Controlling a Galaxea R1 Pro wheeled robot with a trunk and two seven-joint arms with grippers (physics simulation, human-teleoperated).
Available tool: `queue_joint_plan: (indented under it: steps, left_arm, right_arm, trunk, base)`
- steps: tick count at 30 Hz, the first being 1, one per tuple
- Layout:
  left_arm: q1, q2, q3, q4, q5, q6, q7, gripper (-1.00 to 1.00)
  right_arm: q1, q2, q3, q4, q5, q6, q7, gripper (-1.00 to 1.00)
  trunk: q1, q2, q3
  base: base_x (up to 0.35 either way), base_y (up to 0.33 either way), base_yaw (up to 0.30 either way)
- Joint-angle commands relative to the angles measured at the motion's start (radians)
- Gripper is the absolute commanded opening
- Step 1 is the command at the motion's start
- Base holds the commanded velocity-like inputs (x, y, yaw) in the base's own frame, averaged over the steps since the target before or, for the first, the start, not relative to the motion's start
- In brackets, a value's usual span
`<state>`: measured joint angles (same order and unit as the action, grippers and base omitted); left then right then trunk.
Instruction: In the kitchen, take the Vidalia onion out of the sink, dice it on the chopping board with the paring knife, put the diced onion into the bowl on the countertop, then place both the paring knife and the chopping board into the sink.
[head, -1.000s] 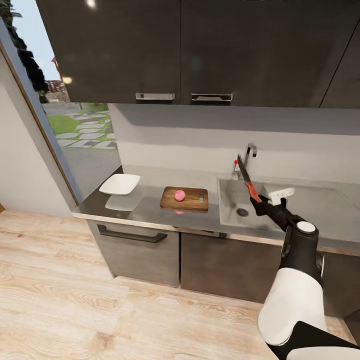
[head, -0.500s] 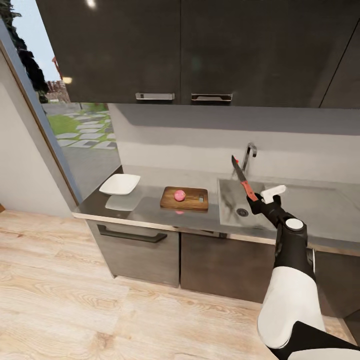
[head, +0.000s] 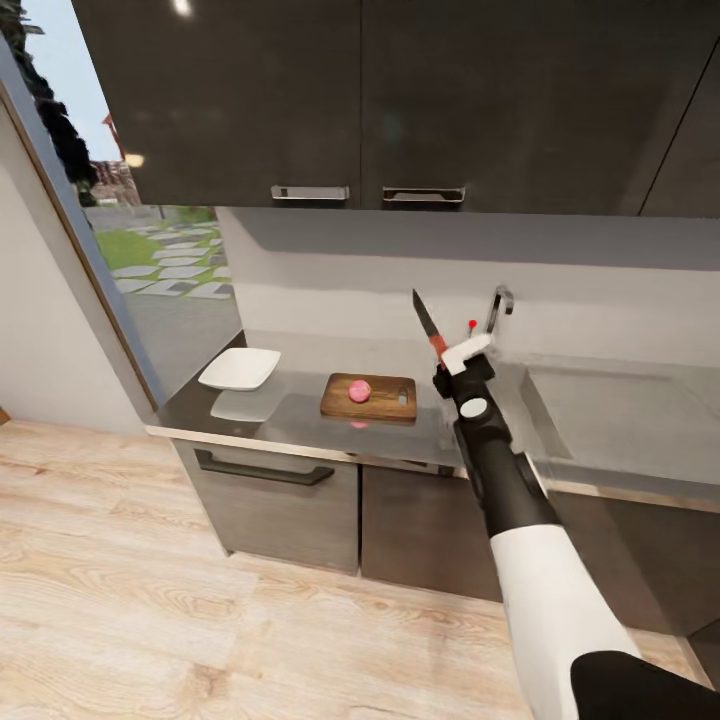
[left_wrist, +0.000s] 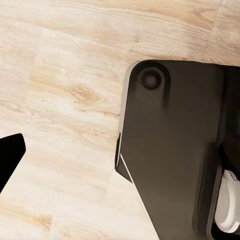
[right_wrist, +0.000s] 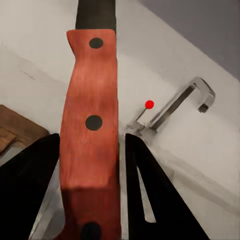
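Knife (head: 431, 331): a slim one, with a dark pointed blade and a red handle set with dark rivets, seen close in the right wrist view (right_wrist: 92, 125). The right tool (head: 447, 357) is clamped on that handle, one dark finger (right_wrist: 30, 185) on each side of it. The knife is held in the air above the desk (head: 300, 415), between the board (head: 369, 397) and the tap (head: 497, 305). Its long axis runs steeply upward, tip tilted toward the wall and a little toward the board's side.

The onion (head: 360, 391), a small pinkish-red ball, sits on the brown wooden board, near its middle. A white square bowl (head: 240, 368) stands well apart on the desk, nearer the window. The grey sink (head: 600, 415) lies on the arm's other side, its chrome tap carrying a red knob (right_wrist: 149, 104).

The desk is a glossy grey slab over dark cabinets, with more dark cabinets (head: 360, 100) above. The floor (head: 150, 600) is pale wood planking, and the window (head: 150, 250) looks onto grass and paving stones.

The left wrist view looks down on the floor and the robot's dark base (left_wrist: 175, 150); whether the left tool is open or closed cannot be told.
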<state>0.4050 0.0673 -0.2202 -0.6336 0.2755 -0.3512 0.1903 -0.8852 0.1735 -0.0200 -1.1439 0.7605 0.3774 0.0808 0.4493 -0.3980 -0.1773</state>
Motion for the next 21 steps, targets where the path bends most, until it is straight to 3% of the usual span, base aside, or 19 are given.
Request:
queue_joint_plan:
  steps: [1, 3, 7, 11, 14, 17, 18, 19, 20, 21]
  left_arm:
    - [0.000, 0.002, -0.008, -0.002, 0.007, -0.002, 0.009, 1.00]
    - [0.000, 0.002, -0.008, -0.002, 0.007, -0.001, 0.009, 1.00]
    - [0.000, 0.002, -0.008, -0.001, 0.007, 0.001, 0.008, 1.00]
    - [0.000, 0.002, -0.008, -0.001, 0.007, 0.002, 0.008, 1.00]
    - [0.000, 0.002, -0.008, -0.001, 0.007, 0.002, 0.008, 1.00]
    - [0.000, 0.002, -0.008, -0.001, 0.007, 0.002, 0.009, 1.00]
    - [0.000, 0.002, -0.008, 0.000, 0.007, 0.002, 0.009, 1.00]
    - [0.000, 0.002, -0.008, 0.000, 0.007, 0.003, 0.009, 1.00]
    - [0.000, 0.002, -0.008, 0.000, 0.007, 0.003, 0.009, 1.00]
    - [0.000, 0.002, -0.008, -0.001, 0.007, 0.003, 0.009, 1.00]
  right_arm:
    - [-0.002, 0.001, 0.043, -0.002, -0.011, 0.047, -0.006, -1.00]
    - [-0.012, 0.001, 0.110, 0.001, -0.037, 0.144, -0.021, -1.00]
    - [-0.069, 0.001, 0.179, 0.057, -0.052, 0.253, -0.028, -1.00]
    - [-0.167, 0.001, 0.213, 0.204, -0.054, 0.275, -0.030, -1.00]
    - [-0.287, 0.001, 0.221, 0.369, -0.069, 0.278, -0.030, -1.00]
    - [-0.314, 0.001, 0.242, 0.401, -0.093, 0.269, -0.030, -1.00]
    - [-0.321, 0.001, 0.323, 0.408, -0.102, 0.254, -0.030, -1.00]
    - [-0.322, 0.001, 0.357, 0.408, -0.103, 0.248, -0.030, -1.00]
    - [-0.324, 0.001, 0.470, 0.408, -0.111, 0.228, -0.032, -1.00]
    - [-0.324, 0.001, 0.535, 0.404, -0.126, 0.216, -0.032, -1.00]
  trunk:
    - [0.001, -0.002, -0.002]
    - [0.001, -0.002, -0.002]
    - [0.001, -0.002, -0.002]
    - [0.001, -0.002, -0.002]
    - [0.001, -0.002, -0.002]
    - [0.001, -0.002, -0.002]
    - [0.001, -0.002, -0.002]
    - [0.001, -0.002, -0.002]
    - [0.001, -0.002, -0.002]
    - [0.001, -0.002, -0.002]
  base:
    - [0.000, 0.000, 0.000]
    - [0.000, 0.000, 0.000]
    - [0.000, 0.000, 0.000]
    - [0.000, 0.000, 0.000]
    - [0.000, 0.000, 0.000]
    - [0.000, 0.000, 0.000]
    - [0.000, 0.000, 0.000]
    - [0.000, 0.000, 0.000]
    - [0.000, 0.000, 0.000]
    - [0.000, 0.000, 0.000]
